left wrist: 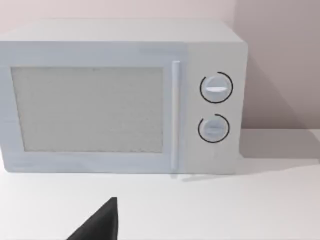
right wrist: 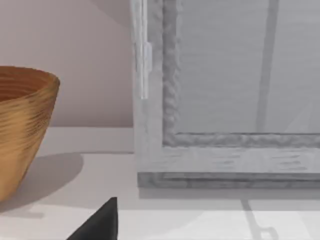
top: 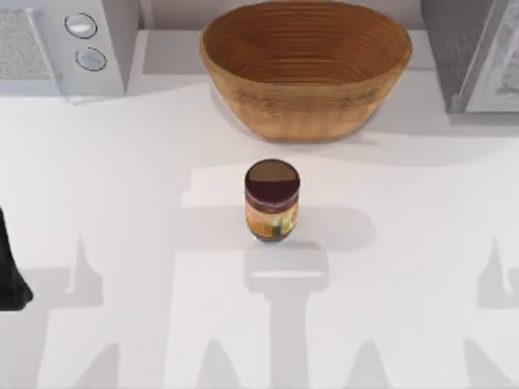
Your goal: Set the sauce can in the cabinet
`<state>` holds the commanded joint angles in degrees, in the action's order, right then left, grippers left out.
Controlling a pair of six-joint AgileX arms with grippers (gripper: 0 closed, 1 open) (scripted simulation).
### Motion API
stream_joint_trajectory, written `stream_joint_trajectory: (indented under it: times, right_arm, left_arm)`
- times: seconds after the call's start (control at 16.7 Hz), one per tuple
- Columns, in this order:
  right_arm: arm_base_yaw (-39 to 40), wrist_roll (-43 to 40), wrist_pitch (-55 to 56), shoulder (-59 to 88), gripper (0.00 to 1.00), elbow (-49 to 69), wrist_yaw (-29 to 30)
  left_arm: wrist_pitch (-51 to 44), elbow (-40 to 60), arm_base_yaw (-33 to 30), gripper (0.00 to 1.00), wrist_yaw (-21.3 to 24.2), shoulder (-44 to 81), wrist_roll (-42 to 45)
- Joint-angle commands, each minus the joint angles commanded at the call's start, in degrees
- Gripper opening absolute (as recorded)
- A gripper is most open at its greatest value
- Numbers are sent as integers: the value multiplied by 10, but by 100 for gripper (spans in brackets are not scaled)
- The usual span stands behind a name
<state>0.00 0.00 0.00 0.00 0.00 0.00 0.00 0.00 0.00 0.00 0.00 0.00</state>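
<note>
The sauce can (top: 272, 200) stands upright in the middle of the table, with a dark maroon top and an orange-yellow label. The grey cabinet (top: 478, 57) is at the back right corner; its framed front (right wrist: 225, 80) fills much of the right wrist view. My left arm (top: 12, 267) is parked at the table's left edge, far from the can, and a dark tip of its gripper (left wrist: 100, 225) shows in the left wrist view. A dark tip of my right gripper (right wrist: 100, 222) shows in the right wrist view, facing the cabinet. Nothing touches the can.
A big woven brown bowl (top: 304, 65) sits at the back centre, just behind the can. A white microwave (top: 69, 44) with two dials stands at the back left, door shut (left wrist: 90, 110). White tabletop lies around the can.
</note>
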Motion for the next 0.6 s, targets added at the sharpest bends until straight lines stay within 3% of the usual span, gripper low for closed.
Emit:
stream_joint_trajectory:
  times: [0.3, 0.6]
  right_arm:
    - [-2, -4, 21, 29, 100, 20, -16]
    - [6, -27, 120, 173, 100, 111, -100]
  left_arm:
    - [0, 0, 0, 100, 0, 0, 0]
    - [0, 0, 0, 100, 0, 0, 0]
